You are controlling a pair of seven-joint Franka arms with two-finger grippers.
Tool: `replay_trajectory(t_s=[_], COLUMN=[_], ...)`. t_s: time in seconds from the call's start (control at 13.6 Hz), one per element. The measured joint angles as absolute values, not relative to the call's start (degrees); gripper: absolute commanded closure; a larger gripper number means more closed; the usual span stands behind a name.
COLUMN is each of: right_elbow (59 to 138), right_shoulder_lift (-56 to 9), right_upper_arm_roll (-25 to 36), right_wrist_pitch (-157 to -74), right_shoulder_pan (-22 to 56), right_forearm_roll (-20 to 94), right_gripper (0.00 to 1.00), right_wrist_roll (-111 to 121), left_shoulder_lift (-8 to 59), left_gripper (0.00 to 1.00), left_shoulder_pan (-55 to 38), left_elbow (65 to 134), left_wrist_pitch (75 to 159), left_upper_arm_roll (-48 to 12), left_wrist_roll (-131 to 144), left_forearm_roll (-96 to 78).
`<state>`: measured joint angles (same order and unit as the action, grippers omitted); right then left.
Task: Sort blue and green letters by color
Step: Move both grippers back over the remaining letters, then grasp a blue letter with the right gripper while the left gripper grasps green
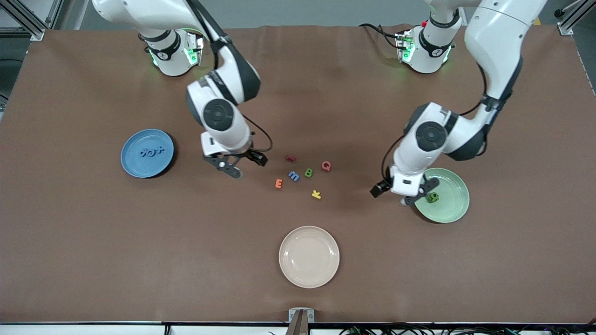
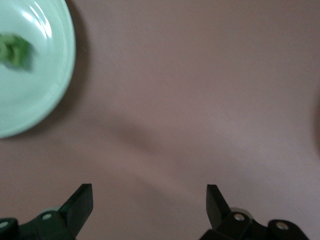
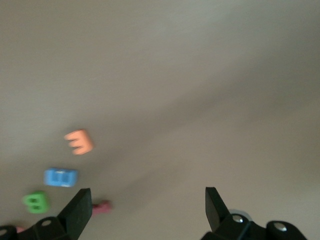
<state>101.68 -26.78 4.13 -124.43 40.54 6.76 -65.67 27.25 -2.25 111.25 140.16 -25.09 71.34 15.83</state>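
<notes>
1. Grippers: the left gripper (image 1: pixel 400 194) hangs over the table right at the rim of the round pale-green plate (image 1: pixel 454 204), on the side toward the loose letters; its jaws stand wide, nothing between them. In the left wrist view its fingertips (image 2: pixel 82 197) are well apart over bare brown cloth.
2. The right gripper (image 1: pixel 242 166) hangs over the brown table cover (image 1: pixel 93 256), between the round blue plate (image 1: pixel 139 167) and the loose letters; jaws wide, empty.
3. Green letters: one lies on the pale-green plate (image 1: pixel 432 197), just beside the left gripper. One green B (image 1: pixel 308 173) lies on the cloth among the loose letters.
4. Blue letters: a small cluster (image 1: pixel 151 151) rests in the blue plate, toward the right arm's end of the table. One blue letter (image 1: pixel 294 176) lies beside the green B.
5. Other loose letters: orange E (image 1: pixel 278 184), yellow K (image 1: pixel 316 194), red Q (image 1: pixel 326 166), dark-red letter (image 1: pixel 290 158).
6. The cream round plate (image 1: pixel 309 274) sits nearer the front camera than both grippers.
</notes>
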Motion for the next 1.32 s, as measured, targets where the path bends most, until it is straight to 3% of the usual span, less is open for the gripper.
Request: replay_trajectory(t_s=[0.59,0.88,1.32], right_elbow=[83.48,80.22,80.05], right_shoulder_lift=[-45.06,-48.55,-50.24], right_upper_arm_roll=[4.32,4.41,4.45], right_wrist_pitch=[-128.45,-130.04,-131.54], right_shoulder_pan=[46.21,46.23,46.33], right_forearm_roll=[6.71,6.71,6.56], right_gripper=[0.02,0.02,0.05], right_wrist_roll=[-78.16,-79.72,-80.09], left_shoulder_lift=[37.22,41.78,44.11], left_gripper=[0.05,0.16,0.21], left_shoulder_pan=[-13.64,-15.32,-16.76], left_elbow=[95.06,91.21,89.5], left_wrist_pitch=[133.48,133.02,133.02], left_upper_arm_roll=[-25.01,-24.99,-25.0], left_wrist_roll=[99.65,103.48,107.02], left_forearm_roll=[15.37,10.49,8.72])
